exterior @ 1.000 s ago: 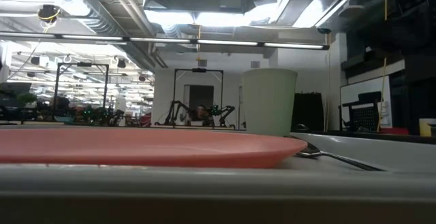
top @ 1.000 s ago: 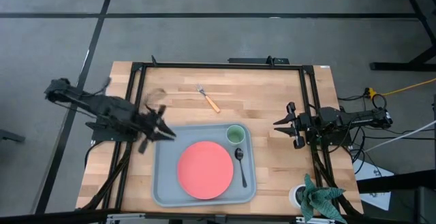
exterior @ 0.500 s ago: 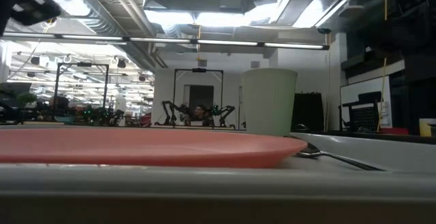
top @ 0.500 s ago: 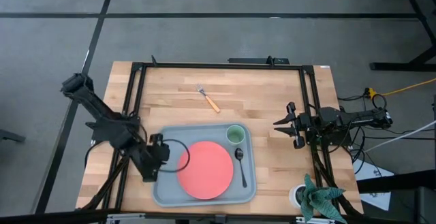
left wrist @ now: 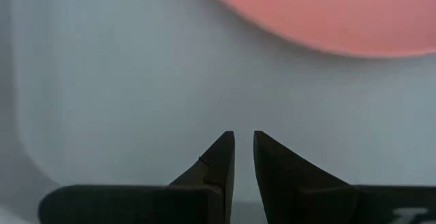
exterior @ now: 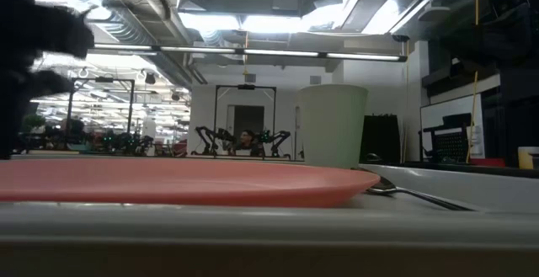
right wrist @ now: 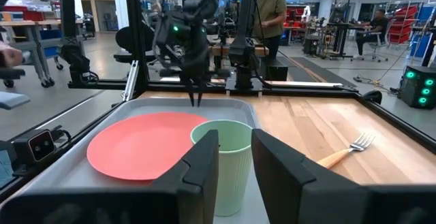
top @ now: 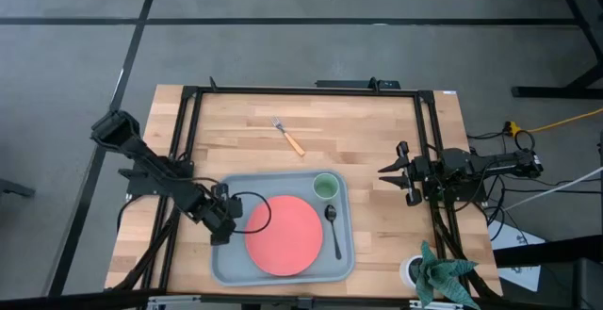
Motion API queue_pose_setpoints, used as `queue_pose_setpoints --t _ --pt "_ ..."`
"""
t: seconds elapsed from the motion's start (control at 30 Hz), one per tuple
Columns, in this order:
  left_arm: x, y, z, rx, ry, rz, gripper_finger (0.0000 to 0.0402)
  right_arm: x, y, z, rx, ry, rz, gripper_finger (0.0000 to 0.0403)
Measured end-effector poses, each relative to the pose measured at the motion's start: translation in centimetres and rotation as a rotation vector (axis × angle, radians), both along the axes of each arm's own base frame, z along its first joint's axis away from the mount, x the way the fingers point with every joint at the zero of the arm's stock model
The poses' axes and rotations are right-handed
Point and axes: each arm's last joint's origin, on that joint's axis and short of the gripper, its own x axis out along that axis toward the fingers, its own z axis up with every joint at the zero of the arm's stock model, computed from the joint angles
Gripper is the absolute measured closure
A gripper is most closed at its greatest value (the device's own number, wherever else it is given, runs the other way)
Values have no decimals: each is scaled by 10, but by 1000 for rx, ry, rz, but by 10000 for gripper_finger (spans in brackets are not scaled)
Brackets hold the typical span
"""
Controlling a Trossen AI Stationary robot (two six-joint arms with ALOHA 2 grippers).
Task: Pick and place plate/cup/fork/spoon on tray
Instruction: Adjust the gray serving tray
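Note:
The blue-grey tray lies on the table's near half. On it rest the coral-red plate, the pale-green cup, standing upright at the far right corner, and the dark spoon, lying right of the plate. The orange-handled fork lies on the bare wood beyond the tray. My left gripper is partly open and points down over the tray's left part, beside the plate's rim. I see no touch. My right gripper is open and empty at the table's right edge.
A white pot with a green plant stands at the near right corner. A dark frame runs along the table's far and side edges. Bare wood lies between the tray and my right gripper. People stand in the room beyond.
My left gripper has swung from beside the tray's far left corner toward the table's near edge, then a little right. It now points down over the tray's left part. The tableware has not moved.

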Motion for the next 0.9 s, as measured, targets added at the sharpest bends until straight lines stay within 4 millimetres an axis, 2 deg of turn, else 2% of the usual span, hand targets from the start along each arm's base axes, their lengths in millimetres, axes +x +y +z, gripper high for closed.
queue_pose_setpoints --t 0.2,0.9 --pt "-1 6 -18 -69 -1 12 353 0 0 0 0 0 0 308" --pt "-5 27 -28 36 61 30 353 0 0 0 0 0 0 308"
